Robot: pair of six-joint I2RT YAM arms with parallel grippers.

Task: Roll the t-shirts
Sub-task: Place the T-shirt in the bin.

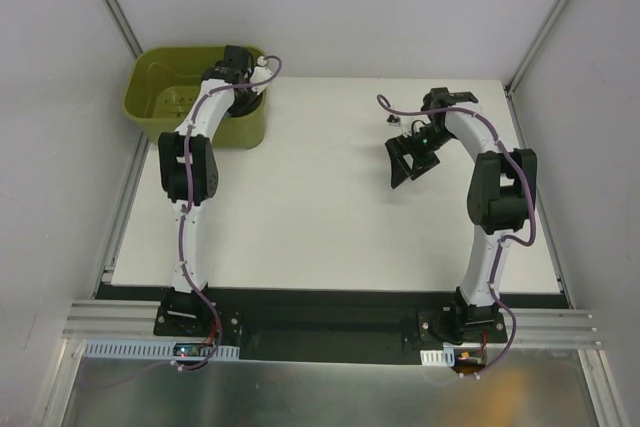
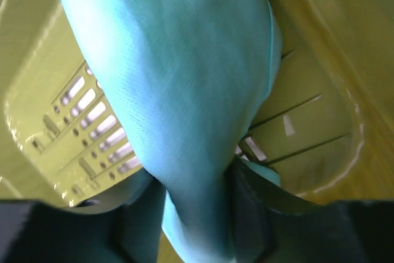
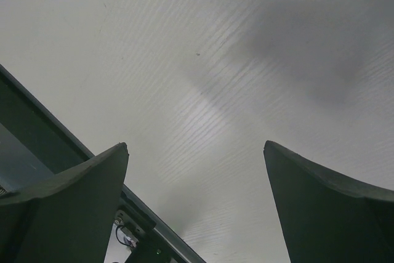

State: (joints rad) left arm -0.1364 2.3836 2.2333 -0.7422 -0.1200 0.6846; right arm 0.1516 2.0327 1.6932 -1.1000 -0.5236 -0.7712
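Note:
In the left wrist view the teal-green t-shirt (image 2: 184, 78) hangs as a bunched fold inside the olive tub (image 2: 308, 121), and my left gripper (image 2: 197, 214) is partly open around it, with fabric between the dark fingers (image 2: 258, 214). In the top view the left gripper (image 1: 240, 69) reaches down into the tub (image 1: 160, 92) at the table's far left corner, and the arm hides the shirt there. My right gripper (image 1: 405, 162) is open and empty, hovering over the white table right of centre. In the right wrist view (image 3: 197, 152) its jaws stand wide apart over bare table.
The tub's floor has rows of slots (image 2: 92, 121). The white table (image 1: 320, 207) is fenced by grey walls left, right and behind. A black strip and aluminium rail (image 1: 330, 322) run along the near edge by the arm bases.

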